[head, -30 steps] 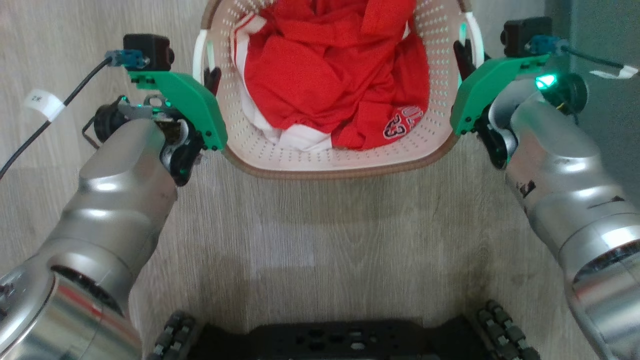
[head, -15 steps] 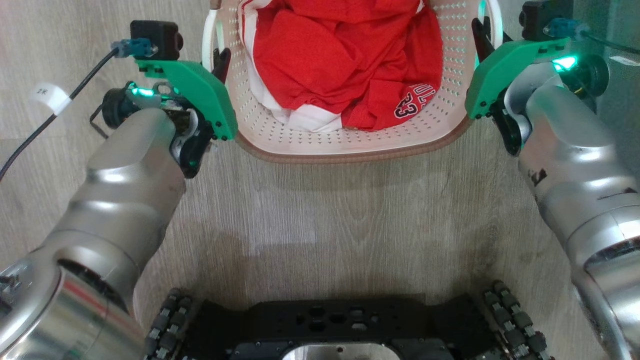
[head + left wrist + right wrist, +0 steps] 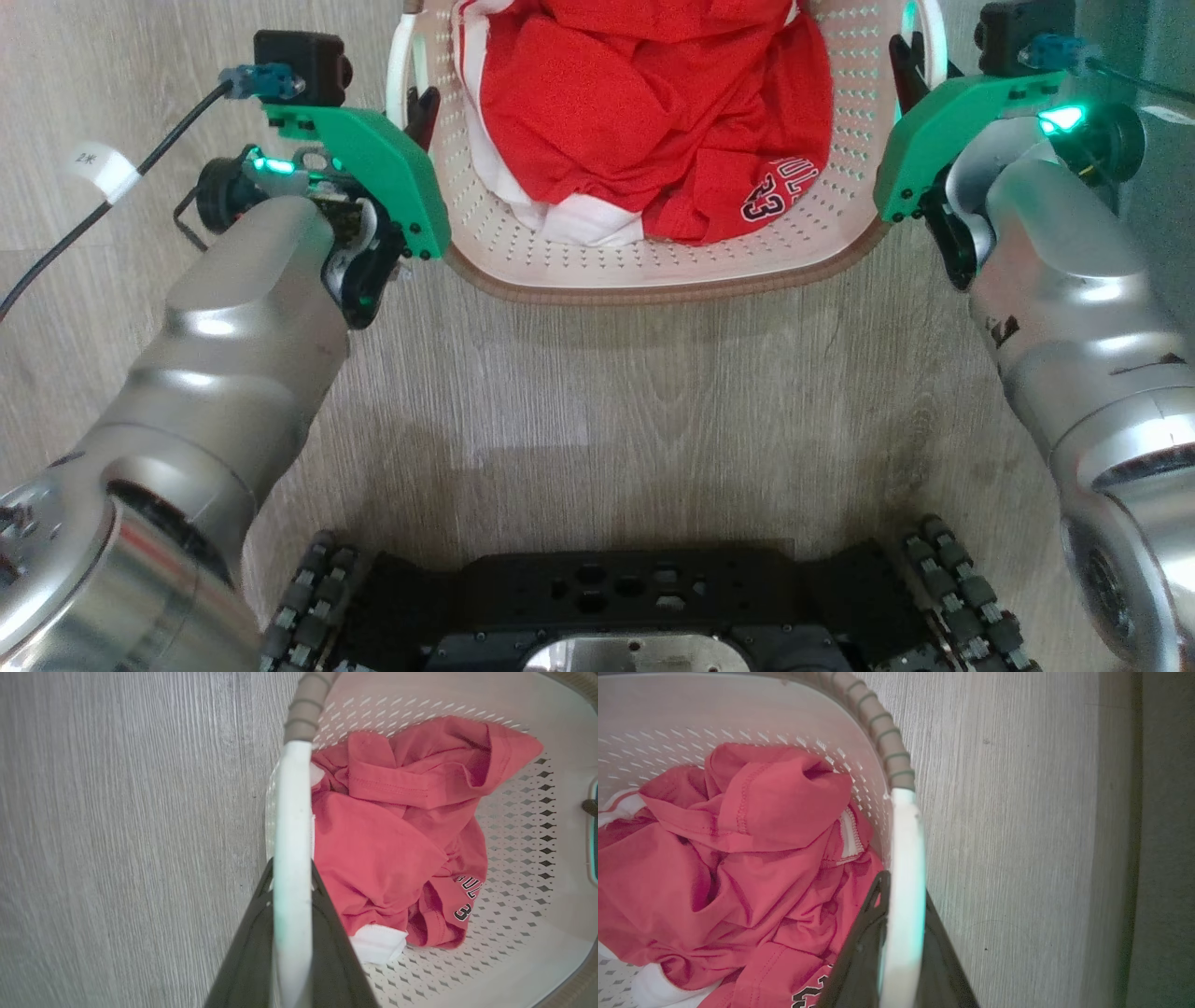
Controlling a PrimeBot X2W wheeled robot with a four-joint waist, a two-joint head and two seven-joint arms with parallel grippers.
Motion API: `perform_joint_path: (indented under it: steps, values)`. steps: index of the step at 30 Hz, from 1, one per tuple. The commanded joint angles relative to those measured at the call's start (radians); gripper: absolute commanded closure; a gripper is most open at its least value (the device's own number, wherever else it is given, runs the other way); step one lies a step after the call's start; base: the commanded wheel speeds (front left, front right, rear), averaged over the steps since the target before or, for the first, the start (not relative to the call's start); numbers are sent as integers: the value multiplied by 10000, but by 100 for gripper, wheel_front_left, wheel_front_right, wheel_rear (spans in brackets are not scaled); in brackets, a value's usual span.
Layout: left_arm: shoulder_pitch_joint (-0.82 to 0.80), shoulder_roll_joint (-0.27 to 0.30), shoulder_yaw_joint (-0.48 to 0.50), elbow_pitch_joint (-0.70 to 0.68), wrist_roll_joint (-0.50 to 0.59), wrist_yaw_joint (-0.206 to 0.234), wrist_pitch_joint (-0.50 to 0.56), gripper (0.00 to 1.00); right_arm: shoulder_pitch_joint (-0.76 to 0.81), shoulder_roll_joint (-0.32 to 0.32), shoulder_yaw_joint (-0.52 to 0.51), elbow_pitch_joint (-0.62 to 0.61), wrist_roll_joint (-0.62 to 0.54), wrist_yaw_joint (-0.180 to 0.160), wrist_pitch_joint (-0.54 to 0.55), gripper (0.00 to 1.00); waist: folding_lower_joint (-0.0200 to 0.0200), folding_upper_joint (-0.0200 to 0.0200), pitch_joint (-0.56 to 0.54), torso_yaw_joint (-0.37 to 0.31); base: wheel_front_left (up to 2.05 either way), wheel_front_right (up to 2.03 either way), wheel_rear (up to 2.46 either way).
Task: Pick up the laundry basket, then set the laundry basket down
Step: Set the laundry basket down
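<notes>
Underfoot, a pale grey floor (image 3: 597,392) of matte wood-grain planks runs across the head view. Over it reach the two thick silver arms, the left arm (image 3: 224,373) and the right arm (image 3: 1074,308), both smooth, rounded and glossy. Each ends in an angular green plastic bracket (image 3: 373,168) at the wrist. At the bottom edge sits the flat black robot base (image 3: 635,597), pierced with slots and flanked by ribbed roller wheels (image 3: 308,597).

Straight ahead, between the two wrists, is the laundry basket (image 3: 653,266). It is a rounded-rectangular cream plastic tub with walls dotted by rows of small perforations and a brown woven-look rim (image 3: 653,291). Its far end is cut off by the top of the frame, and whether its bottom touches the floor cannot be told. A crumpled red garment (image 3: 644,112) fills it, soft and folded, with white trim and dark lettering.

The left gripper (image 3: 292,868) is clenched on the left handle (image 3: 292,812), a smooth white band running between its two dark tapered fingers. The right gripper (image 3: 903,886) likewise clamps the right handle (image 3: 906,830), one finger on either side.

A thin black cable (image 3: 56,257) with a small white tag (image 3: 103,168) trails from the left wrist.
</notes>
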Motion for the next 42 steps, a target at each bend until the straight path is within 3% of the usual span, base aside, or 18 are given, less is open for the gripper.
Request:
perform_joint_path:
  steps: [1,20,21,22,35,42]
  values:
    - [-21,742,39,-34,-34,8,-122,100,482,-302,-183,86,-173,-190,85,100,0,0,20,-3,0,0,0]
    - [-70,862,-689,-211,-797,8,-81,100,524,77,-1664,86,-1685,-190,125,100,0,0,1,10,0,0,0]
    - [-99,862,-748,-289,-803,8,-133,100,513,103,-1658,86,-1727,-190,109,75,0,0,0,16,0,0,0]
    - [-97,854,-823,-308,-821,8,-81,2,507,130,-1619,86,-1751,-190,90,0,0,0,-6,27,0,0,0]
    - [-108,925,-1275,-665,-1451,8,-165,0,551,216,-1087,31,-1346,-190,-72,0,0,0,-86,109,0,0,0]
    - [100,790,-1293,-325,-1521,8,-849,0,912,218,-851,-281,-829,-190,-177,0,0,0,-618,130,0,0,0]
